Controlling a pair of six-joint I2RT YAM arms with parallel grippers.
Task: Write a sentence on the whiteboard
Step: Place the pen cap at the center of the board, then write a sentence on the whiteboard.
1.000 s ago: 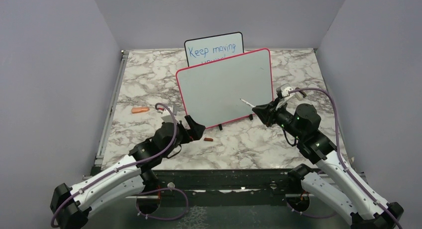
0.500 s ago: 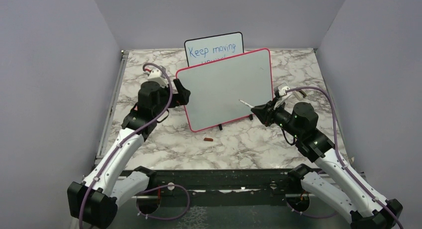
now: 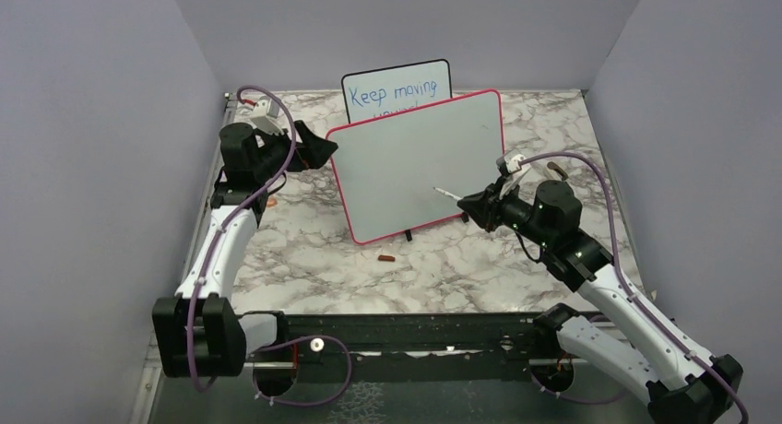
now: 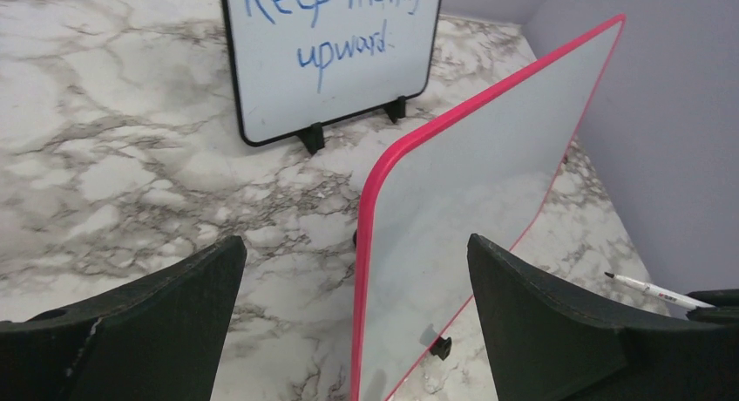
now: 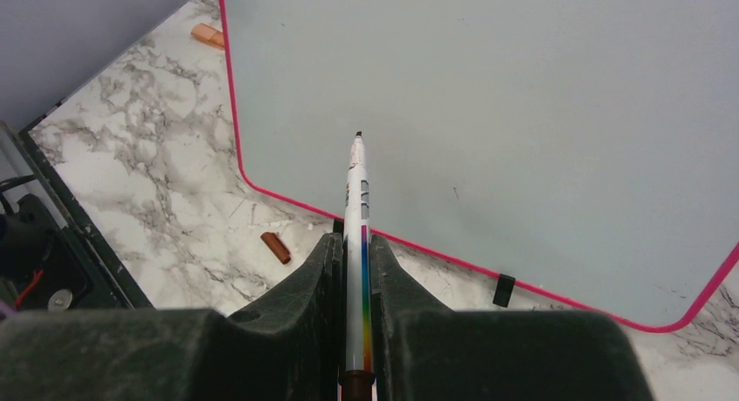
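Observation:
The whiteboard [image 3: 415, 166] with the pink-red frame stands tilted on small black feet; its face is blank, no brownish-red sentence shows on it. It also shows in the left wrist view [image 4: 471, 209] and the right wrist view [image 5: 523, 113]. My left gripper [image 3: 323, 150] is open, its jaws wide on either side of the board's upper left edge [image 4: 366, 270], not touching it. My right gripper [image 3: 470, 205] is shut on a white marker [image 5: 357, 218] with a rainbow stripe; its dark tip [image 5: 358, 136] points at the board's lower middle, well short of the face.
A smaller black-framed board [image 3: 396, 90] with blue "Keep moving upward" stands behind. A brown marker cap [image 3: 386, 257] lies on the marble table in front of the whiteboard. An orange object [image 5: 207, 35] lies left of the board. Grey walls close in on both sides.
My left arm has swung up from the table front to the board's upper left corner. My right gripper has moved the marker slightly left toward the board.

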